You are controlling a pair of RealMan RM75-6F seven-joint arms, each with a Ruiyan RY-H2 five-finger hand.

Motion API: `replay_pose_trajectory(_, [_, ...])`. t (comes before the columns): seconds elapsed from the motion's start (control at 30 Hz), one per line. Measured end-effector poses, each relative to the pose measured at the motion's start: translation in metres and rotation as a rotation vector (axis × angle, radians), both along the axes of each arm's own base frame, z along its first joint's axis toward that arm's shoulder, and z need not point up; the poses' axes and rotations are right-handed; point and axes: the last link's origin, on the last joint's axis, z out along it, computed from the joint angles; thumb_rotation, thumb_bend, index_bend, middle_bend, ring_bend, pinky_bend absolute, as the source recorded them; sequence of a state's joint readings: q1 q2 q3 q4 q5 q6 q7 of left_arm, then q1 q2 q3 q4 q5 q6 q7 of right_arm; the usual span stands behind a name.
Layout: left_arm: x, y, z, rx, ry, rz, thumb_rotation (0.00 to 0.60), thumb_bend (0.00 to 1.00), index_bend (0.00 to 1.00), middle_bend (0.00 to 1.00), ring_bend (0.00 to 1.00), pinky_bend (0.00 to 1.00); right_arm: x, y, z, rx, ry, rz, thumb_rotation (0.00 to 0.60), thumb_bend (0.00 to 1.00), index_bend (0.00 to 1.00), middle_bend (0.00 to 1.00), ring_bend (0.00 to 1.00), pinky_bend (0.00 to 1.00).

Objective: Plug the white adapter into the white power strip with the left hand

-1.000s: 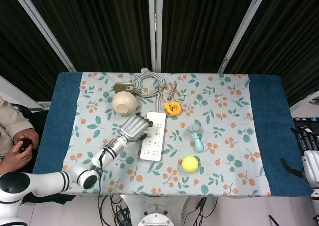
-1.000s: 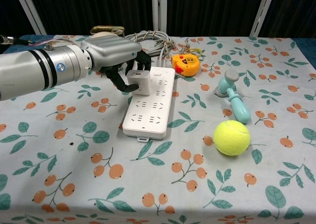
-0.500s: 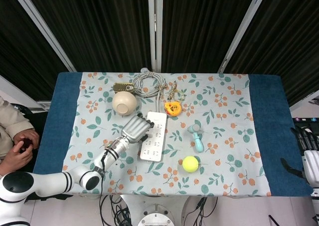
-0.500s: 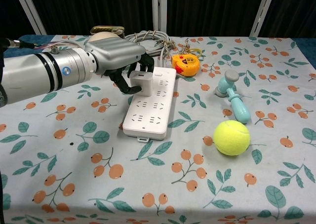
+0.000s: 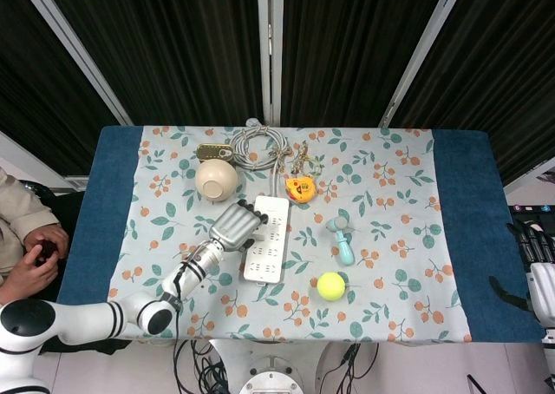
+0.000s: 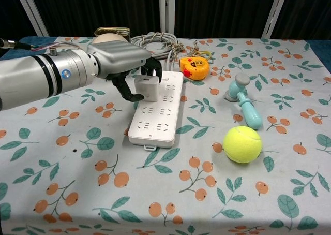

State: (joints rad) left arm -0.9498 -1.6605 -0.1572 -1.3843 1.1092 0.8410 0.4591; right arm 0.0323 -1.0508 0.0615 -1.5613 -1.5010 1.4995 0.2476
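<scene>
— What's the left robot hand (image 6: pixel 124 64) got?
— It's gripping the white adapter (image 6: pixel 147 88), dark fingers (image 6: pixel 124 88) curled around its sides. In the chest view that's left of centre, in the upper half. The adapter stands upright over the far left part of the white power strip (image 6: pixel 158 111); I can't tell whether its prongs are in the sockets or only resting against the face.
— And the strip itself?
— Lying flat on the surface (image 6: pixel 77 183), which has a floral cloth over it, long side running away from the camera. In the head view it's just below the middle of the frame (image 5: pixel 266 238).
— Anything around it?
— Beyond the strip, a coil of grey cable (image 6: pixel 155 39). Right of that, a yellow tape measure (image 6: pixel 194 67). Further right, a light-blue toy hammer (image 6: pixel 244 103), and nearer the camera a yellow-green tennis ball (image 6: pixel 242 144), well apart from the strip. Behind the left robot hand there's a cream bowl turned upside down (image 5: pixel 216 180).
— The right robot hand?
— Only at the lower right edge of the head view (image 5: pixel 535 264), off the cloth. Dark fingers (image 5: pixel 527 238) show, but I can't tell how they're set.
</scene>
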Motion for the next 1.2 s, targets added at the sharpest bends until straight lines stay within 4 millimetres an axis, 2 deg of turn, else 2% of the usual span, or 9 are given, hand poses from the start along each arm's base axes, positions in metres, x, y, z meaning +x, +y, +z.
replay_pose_trajectory(0.27, [-0.001,-0.003,0.010,0.016,-0.048,0.024,0.600,0.26,0.21,0.30,0.22,0.23,0.000,0.001,0.001,-0.004,-0.005,0.006,0.600,0.18,0.00,0.00,0.00,0.00])
replay_pose_trajectory(0.47, [-0.016,-0.006,0.047,0.114,-0.233,0.106,0.600,0.24,0.21,0.30,0.22,0.19,-0.002,0.002,0.004,0.003,-0.003,0.011,0.600,0.19,0.00,0.00,0.00,0.00])
replay_pose_trajectory(0.57, [-0.039,-0.009,0.080,0.222,-0.332,0.161,0.600,0.24,0.22,0.30,0.20,0.16,-0.002,0.000,0.005,0.022,-0.005,0.013,0.600,0.20,0.00,0.00,0.00,0.00])
replay_pose_trajectory(0.6, [-0.056,-0.012,0.099,0.289,-0.368,0.192,0.600,0.24,0.22,0.29,0.17,0.13,-0.003,-0.001,0.005,0.028,-0.007,0.015,0.600,0.20,0.00,0.00,0.00,0.00])
replay_pose_trajectory(0.67, [-0.076,-0.017,0.118,0.359,-0.385,0.221,0.600,0.24,0.22,0.25,0.11,0.05,-0.003,-0.002,0.006,0.037,-0.014,0.022,0.600,0.20,0.00,0.00,0.00,0.00])
replay_pose_trajectory(0.77, [-0.121,-0.033,0.153,0.474,-0.358,0.272,0.600,0.24,0.20,0.19,0.03,0.00,-0.003,-0.005,0.006,0.047,-0.035,0.035,0.600,0.20,0.00,0.01,0.00,0.00])
replay_pose_trajectory(0.83, [-0.149,-0.050,0.173,0.531,-0.321,0.310,0.600,0.24,0.19,0.18,0.02,0.00,-0.004,-0.008,0.007,0.051,-0.043,0.047,0.600,0.20,0.00,0.01,0.00,0.00])
replay_pose_trajectory(1.0, [-0.199,-0.101,0.195,0.614,-0.258,0.420,0.600,0.24,0.18,0.18,0.02,0.00,-0.002,-0.010,0.003,0.052,-0.052,0.078,0.600,0.20,0.00,0.01,0.00,0.00])
replay_pose_trajectory(1.2, [-0.224,-0.154,0.200,0.633,-0.191,0.514,0.600,0.24,0.18,0.17,0.02,0.00,0.002,-0.006,-0.005,0.047,-0.035,0.090,0.600,0.20,0.00,0.01,0.00,0.00])
